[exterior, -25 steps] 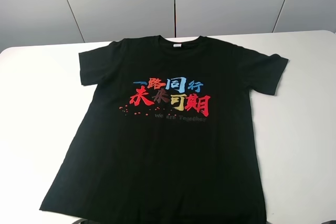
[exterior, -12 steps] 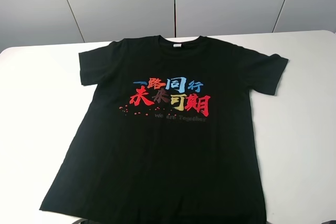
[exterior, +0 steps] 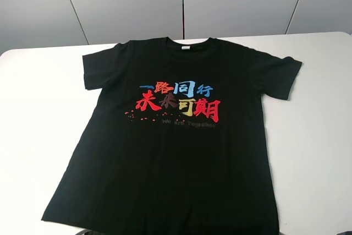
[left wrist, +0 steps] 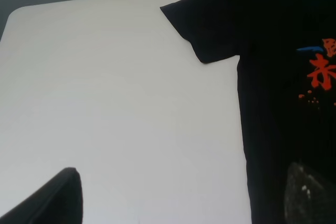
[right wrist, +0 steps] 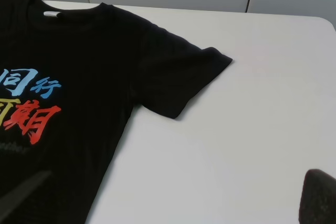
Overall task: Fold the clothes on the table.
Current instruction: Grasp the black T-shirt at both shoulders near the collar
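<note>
Ahead of and beneath both end effectors, the black T-shirt point(exterior: 176, 152) lies flat, print up, on the white surface point(exterior: 38, 108).

Left end effector point(left wrist: 181, 203): fingers spread wide, holding nothing. The shirt's side edge runs under the gap, with one finger over cloth and the other over bare surface. A sleeve point(left wrist: 202, 24) lies farther ahead.

Right end effector point(right wrist: 170, 203): likewise spread and empty, straddling the opposite side edge, with the other sleeve point(right wrist: 178, 77) ahead of it.

Expect soft, light, limp cloth that drapes and drags rather than holding shape. You should pinch a thin layer at a sleeve edge or shoulder, and at the hem point(exterior: 110, 225), lifting both sides together.

Compared with a second ago, nothing differs: the shirt lies exactly as it did.
</note>
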You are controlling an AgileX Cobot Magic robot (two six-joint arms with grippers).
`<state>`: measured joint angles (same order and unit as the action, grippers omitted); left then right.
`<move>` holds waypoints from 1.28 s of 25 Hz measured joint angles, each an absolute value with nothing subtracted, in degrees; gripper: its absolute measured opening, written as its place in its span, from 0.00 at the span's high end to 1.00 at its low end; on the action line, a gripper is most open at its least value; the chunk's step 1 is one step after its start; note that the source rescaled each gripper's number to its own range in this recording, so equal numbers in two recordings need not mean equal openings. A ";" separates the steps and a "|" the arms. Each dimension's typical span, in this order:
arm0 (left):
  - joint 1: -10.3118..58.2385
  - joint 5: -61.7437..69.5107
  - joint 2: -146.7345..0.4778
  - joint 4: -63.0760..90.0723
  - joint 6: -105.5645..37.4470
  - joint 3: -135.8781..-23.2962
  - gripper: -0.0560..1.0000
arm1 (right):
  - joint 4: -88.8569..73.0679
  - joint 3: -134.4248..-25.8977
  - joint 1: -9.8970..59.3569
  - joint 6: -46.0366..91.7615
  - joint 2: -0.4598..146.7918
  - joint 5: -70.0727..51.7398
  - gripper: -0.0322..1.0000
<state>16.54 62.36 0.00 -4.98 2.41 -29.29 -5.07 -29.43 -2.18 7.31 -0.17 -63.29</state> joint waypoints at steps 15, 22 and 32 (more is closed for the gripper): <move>16.54 62.36 0.00 -5.31 2.52 -29.29 0.00 | -5.07 -29.43 -2.18 7.31 -0.17 -63.29 0.01; 16.54 62.36 0.00 -5.41 2.52 -29.29 0.00 | -5.20 -29.43 -2.18 7.31 -0.17 -63.29 0.01; 16.54 62.36 0.00 -5.41 2.52 -29.29 0.00 | -5.20 -29.43 -2.18 7.31 -0.17 -63.29 0.01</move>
